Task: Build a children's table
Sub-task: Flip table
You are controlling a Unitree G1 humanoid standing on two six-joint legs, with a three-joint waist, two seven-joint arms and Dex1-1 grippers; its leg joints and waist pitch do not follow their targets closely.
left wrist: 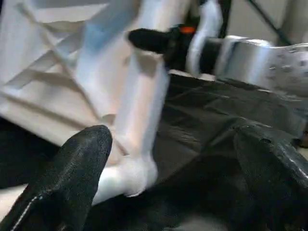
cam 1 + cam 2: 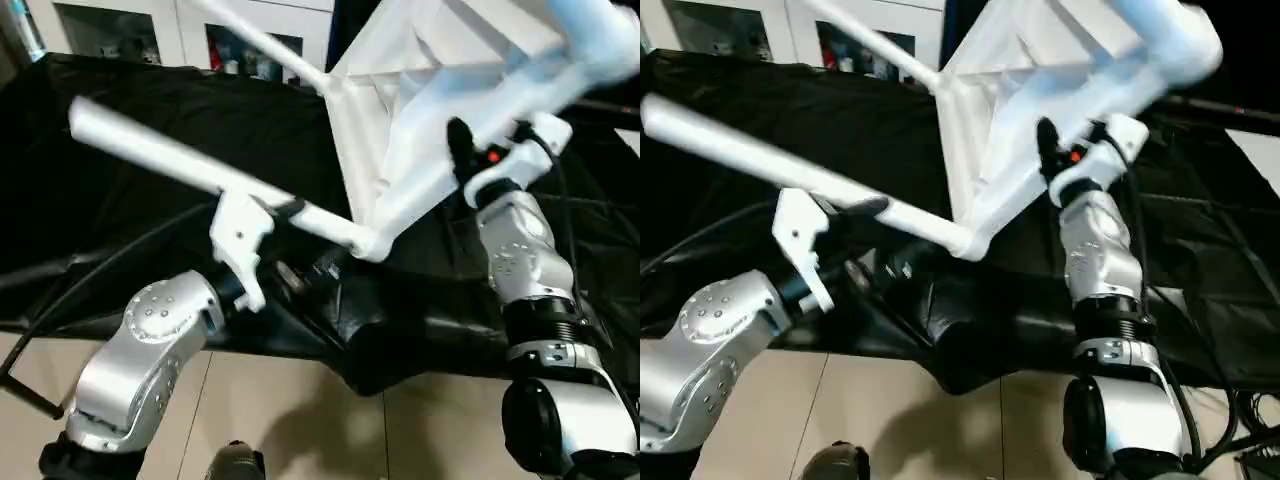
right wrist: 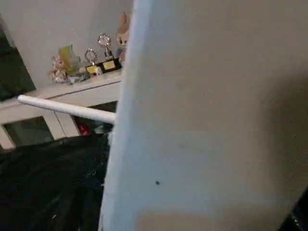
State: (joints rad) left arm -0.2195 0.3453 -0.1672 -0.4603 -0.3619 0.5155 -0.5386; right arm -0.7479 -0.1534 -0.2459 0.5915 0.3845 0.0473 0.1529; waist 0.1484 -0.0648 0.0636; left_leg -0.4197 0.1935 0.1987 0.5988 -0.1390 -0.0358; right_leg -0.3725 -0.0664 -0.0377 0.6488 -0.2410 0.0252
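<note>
The children's table is held up tilted over the black cloth, its white ribbed tabletop point(image 2: 400, 110) facing me. One long white leg point(image 2: 160, 155) runs from a low corner socket point(image 2: 368, 243) out to the left. A second leg point(image 2: 265, 45) points toward the back, and a blurred third one point(image 2: 600, 40) crosses the top right. My right gripper point(image 2: 468, 150) is shut on the tabletop's rim, one black finger lying on the white plastic. My left gripper point(image 2: 285, 222) stands open beside the long leg near the socket, its black fingers point(image 1: 72, 183) wide apart and holding nothing.
A black cloth point(image 2: 150, 250) covers the work table, with its front edge just above the tiled floor point(image 2: 280, 410). White glass-door cabinets point(image 2: 110, 30) stand behind. A shelf with small trophies point(image 3: 96, 60) is at the back. Black cables point(image 2: 1230, 420) hang at the right.
</note>
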